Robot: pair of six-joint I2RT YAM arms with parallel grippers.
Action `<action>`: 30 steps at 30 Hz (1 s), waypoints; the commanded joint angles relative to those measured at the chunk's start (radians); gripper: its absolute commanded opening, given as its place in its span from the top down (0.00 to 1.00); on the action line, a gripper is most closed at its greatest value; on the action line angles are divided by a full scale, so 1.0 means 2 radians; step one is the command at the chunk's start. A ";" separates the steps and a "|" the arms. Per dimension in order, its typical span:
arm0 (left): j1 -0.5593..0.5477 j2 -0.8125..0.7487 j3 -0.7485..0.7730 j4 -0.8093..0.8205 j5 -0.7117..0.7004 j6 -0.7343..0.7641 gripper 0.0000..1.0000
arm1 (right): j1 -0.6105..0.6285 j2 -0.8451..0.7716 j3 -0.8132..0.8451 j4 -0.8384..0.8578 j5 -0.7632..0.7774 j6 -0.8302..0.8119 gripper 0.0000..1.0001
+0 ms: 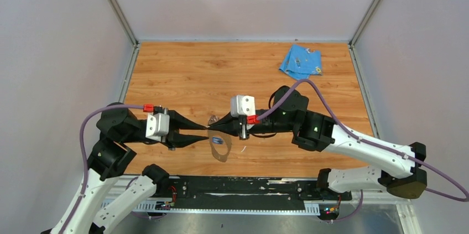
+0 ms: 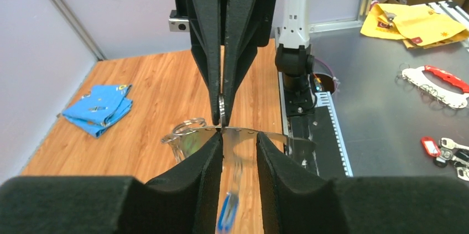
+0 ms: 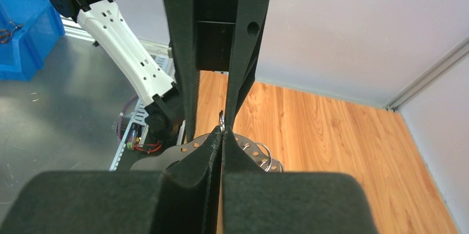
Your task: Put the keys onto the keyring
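Observation:
The keyring (image 1: 222,154) is a thin grey metal band held off the table between both arms. My left gripper (image 1: 206,135) has its jaws a little apart, at the band's edge next to my right gripper. The blue-headed key (image 2: 228,213) hangs blurred between the left fingers (image 2: 193,167). Small split rings show behind the band. My right gripper (image 3: 222,134) is shut on a small metal ring (image 3: 221,119) at the band's top edge (image 3: 191,146).
A light-blue cloth (image 1: 300,61) lies at the back right of the wooden table (image 1: 182,73). Off the table, the left wrist view shows yellow envelopes (image 2: 415,21), a red-and-white holder (image 2: 437,82) and tagged keys (image 2: 437,148). A blue bin (image 3: 25,29) stands on the other side.

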 commanded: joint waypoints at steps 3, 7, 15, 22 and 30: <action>-0.003 0.013 0.015 -0.041 -0.024 0.049 0.65 | 0.002 0.060 0.105 -0.163 0.028 -0.008 1.00; -0.003 0.020 0.020 -0.047 -0.044 0.056 0.66 | 0.003 0.088 0.164 -0.258 0.027 -0.028 1.00; -0.002 0.025 0.026 -0.055 -0.049 0.066 0.71 | 0.006 0.127 0.246 -0.372 0.009 -0.066 1.00; -0.003 0.032 0.030 -0.055 -0.038 0.067 0.72 | 0.006 0.172 0.327 -0.465 0.011 -0.087 1.00; -0.003 0.039 0.031 -0.076 -0.024 0.093 0.90 | 0.010 0.196 0.367 -0.487 0.026 -0.075 1.00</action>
